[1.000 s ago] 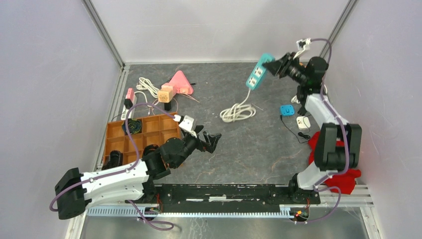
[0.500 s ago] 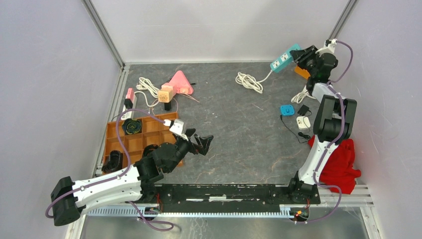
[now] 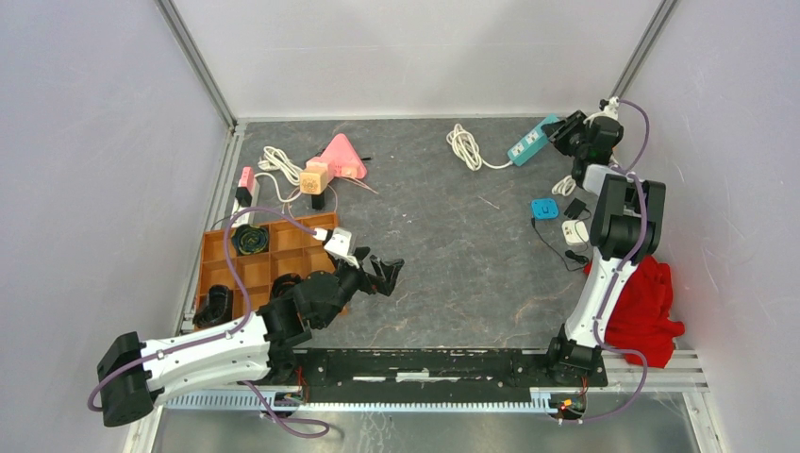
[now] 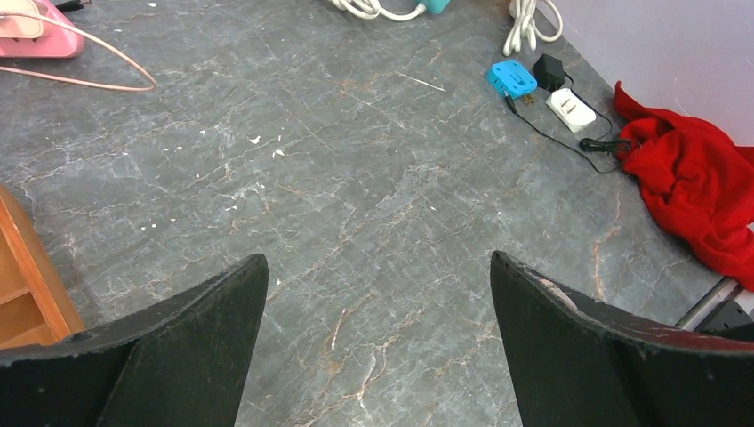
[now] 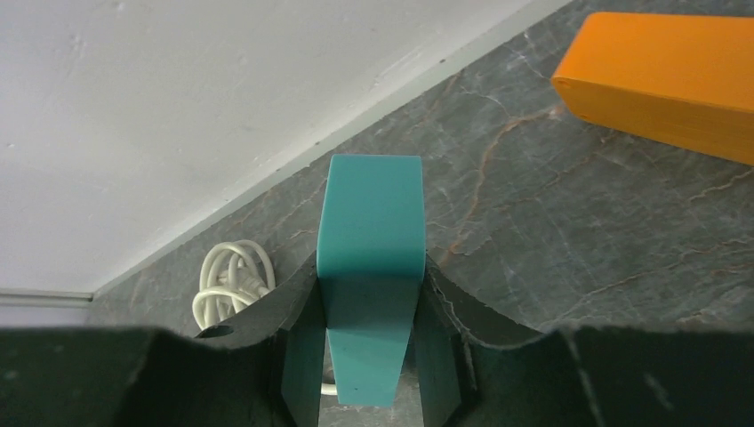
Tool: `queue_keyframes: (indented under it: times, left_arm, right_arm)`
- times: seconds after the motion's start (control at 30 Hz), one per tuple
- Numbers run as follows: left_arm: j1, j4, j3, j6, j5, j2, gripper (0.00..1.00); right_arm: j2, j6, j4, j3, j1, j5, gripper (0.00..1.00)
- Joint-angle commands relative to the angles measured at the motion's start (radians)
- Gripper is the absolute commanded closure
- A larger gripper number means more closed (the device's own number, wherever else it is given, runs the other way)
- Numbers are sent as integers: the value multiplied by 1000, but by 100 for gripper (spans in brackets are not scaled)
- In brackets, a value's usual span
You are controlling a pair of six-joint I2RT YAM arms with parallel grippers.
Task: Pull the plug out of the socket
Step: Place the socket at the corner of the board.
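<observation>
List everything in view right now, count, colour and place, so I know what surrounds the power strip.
Teal plastic power strip: one, teal, far right, in the right gripper.
Coiled white cord: one, white, far edge, left of the strip.
Flat orange block: one, orange, far right corner.
Small blue plug adapter: one, blue, right side.
Small white adapter: one, white, nearer than the blue one.
Crumpled red cloth: one, red, near right.
Pink triangular object: one, pink, far left.
Small wooden cube: one, tan, beside the pink object.
Loose white cable: one, white, far left.
Orange compartment tray: one, orange, left side.
Left gripper: one, black, open and empty, mid-table.
Right gripper: one, black, shut on the strip.
</observation>
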Motion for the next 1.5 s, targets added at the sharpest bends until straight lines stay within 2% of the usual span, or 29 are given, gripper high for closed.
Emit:
queue_keyframes:
  times: [0.0, 0.1, 0.23, 0.3, 0.5, 0.73, 0.9, 1.07, 1.2, 1.47]
  left_arm:
    - [-2, 14, 26, -21, -29, 6, 0]
    - [-1, 4, 33, -22, -27, 9, 0]
    - [-1, -22, 53, -24, -25, 10, 0]
    - [-2, -30, 59, -25, -25, 8, 0]
    - [-2, -63, 79, -28, -21, -1, 0]
    - [-2, -154, 141, 4, -29, -24, 0]
    - [-1, -209, 191, 40, -46, -30, 0]
    - [-2, -221, 233, 81, -57, -16, 0]
    - [-1, -225, 282, 123, -47, 14, 0]
    - [1, -216, 374, 218, -64, 82, 0]
  right_arm:
    - [28, -98, -50, 52, 3, 75, 66]
    - [47, -105, -63, 64, 0, 90, 55]
    - [67, -140, -106, 101, -5, 115, 35]
    - [71, -146, -115, 114, -10, 115, 30]
    - [66, -159, -147, 145, -31, 74, 25]
    - [15, -285, -319, 248, -50, -32, 16]
    - [-147, -365, -279, 103, -54, -153, 15]
    - [-342, -429, -209, -97, -59, -396, 9]
    - [-502, -428, -155, -252, -62, -550, 8]
    - [-791, -527, -221, -409, -62, -712, 8]
